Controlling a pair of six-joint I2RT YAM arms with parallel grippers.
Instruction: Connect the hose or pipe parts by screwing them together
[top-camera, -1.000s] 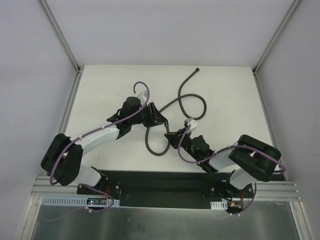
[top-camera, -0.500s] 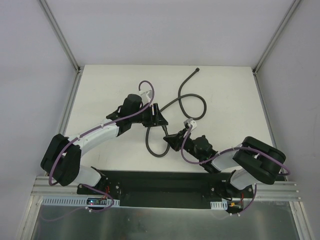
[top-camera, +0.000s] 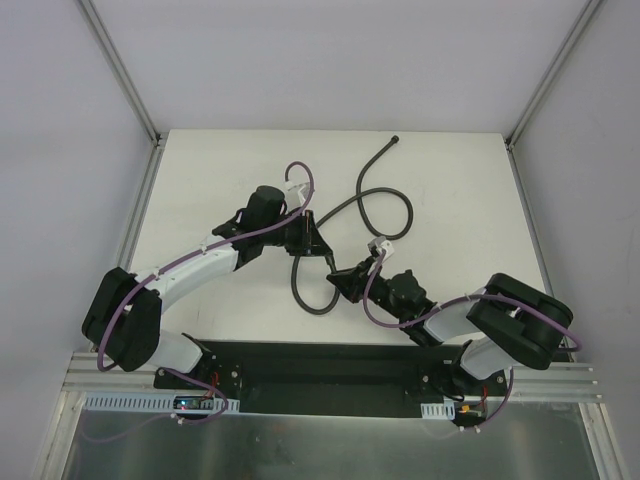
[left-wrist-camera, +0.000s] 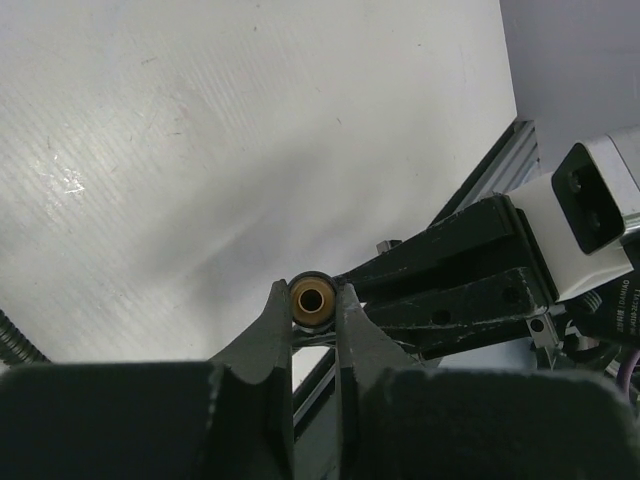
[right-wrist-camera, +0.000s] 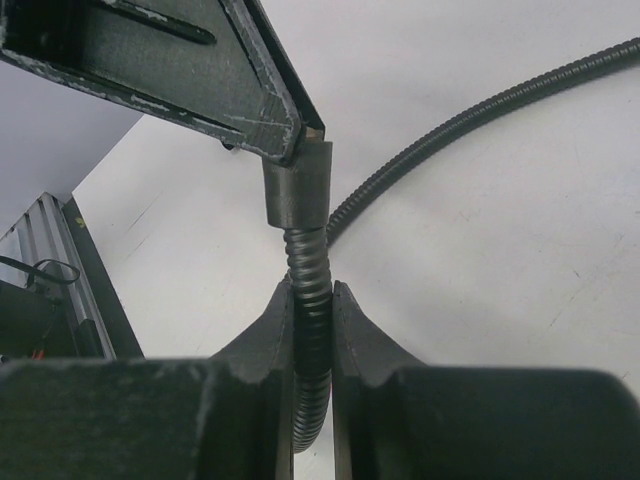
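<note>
Right wrist | right gripper (right-wrist-camera: 313, 300) grips hose (right-wrist-camera: 306, 250) | left gripper (left-wrist-camera: 313, 300) pinches hose end

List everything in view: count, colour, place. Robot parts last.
hose: 1, dark grey, looped across the table centre
end collar: 1, grey with brass bore, on the near hose end
table: 1, white, under everything
base plate: 1, black, near edge
purple cables: 2, along the arms
arms: 2, white and black, reaching in from the near edge
left gripper: 1, black, jaws shut on end collar
right gripper: 1, black, jaws shut on hose just below the collar
</note>
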